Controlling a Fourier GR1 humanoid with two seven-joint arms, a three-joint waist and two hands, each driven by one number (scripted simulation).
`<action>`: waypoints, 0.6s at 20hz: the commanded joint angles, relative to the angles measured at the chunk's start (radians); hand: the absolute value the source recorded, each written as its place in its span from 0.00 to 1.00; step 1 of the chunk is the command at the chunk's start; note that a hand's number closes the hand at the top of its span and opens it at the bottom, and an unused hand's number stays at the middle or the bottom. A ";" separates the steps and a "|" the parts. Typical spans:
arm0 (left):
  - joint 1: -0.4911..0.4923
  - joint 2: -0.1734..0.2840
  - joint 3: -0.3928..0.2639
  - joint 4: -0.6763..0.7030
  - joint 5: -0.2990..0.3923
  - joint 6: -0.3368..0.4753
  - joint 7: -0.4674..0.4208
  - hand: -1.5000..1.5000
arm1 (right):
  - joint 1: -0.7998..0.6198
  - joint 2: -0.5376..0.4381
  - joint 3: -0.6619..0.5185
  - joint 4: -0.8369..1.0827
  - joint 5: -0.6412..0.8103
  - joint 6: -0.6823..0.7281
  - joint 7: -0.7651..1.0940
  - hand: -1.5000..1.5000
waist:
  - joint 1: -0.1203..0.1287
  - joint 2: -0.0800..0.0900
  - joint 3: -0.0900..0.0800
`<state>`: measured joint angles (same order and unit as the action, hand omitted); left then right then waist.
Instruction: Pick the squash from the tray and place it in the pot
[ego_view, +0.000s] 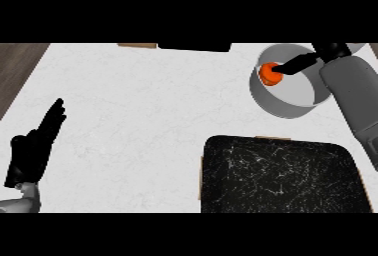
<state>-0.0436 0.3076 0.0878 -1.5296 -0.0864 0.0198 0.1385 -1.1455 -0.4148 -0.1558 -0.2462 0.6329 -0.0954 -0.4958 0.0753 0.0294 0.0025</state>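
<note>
An orange squash (269, 75) is inside the grey pot (286, 102) at the upper right of the counter. My right hand (299, 62) reaches over the pot from the right, with its fingers extended to the squash's edge. The black tray (282, 175) lies at the lower right and holds nothing. At the left edge my left hand (35, 145) rests open with straight fingers pointing up.
A dark object (194, 46) with a tan edge sits at the counter's far side. The white marble counter (140, 115) spreads between my left hand and the tray. Dark wooden floor (16, 65) shows past the counter's left edge.
</note>
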 joint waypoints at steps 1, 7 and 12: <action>0.012 -0.036 -0.022 0.010 -0.020 0.021 -0.027 0.50 | -0.028 0.004 -0.062 0.022 -0.058 0.013 -0.078 0.00 | -0.005 -0.001 0.000; 0.020 -0.010 0.010 0.027 -0.003 0.003 -0.030 0.50 | -0.039 -0.020 -0.275 0.012 -0.285 0.124 -0.159 0.00 | -0.021 -0.007 0.000; 0.062 -0.005 0.006 -0.046 -0.002 -0.008 0.010 0.50 | -0.053 -0.102 -0.300 0.057 -0.316 0.272 -0.094 0.00 | -0.028 -0.015 -0.001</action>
<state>-0.0150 0.2985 0.0918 -1.5403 -0.0919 0.0208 0.1312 -1.1930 -0.4705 -0.4161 -0.2106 0.3620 0.0854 -0.6120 0.0556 0.0204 0.0023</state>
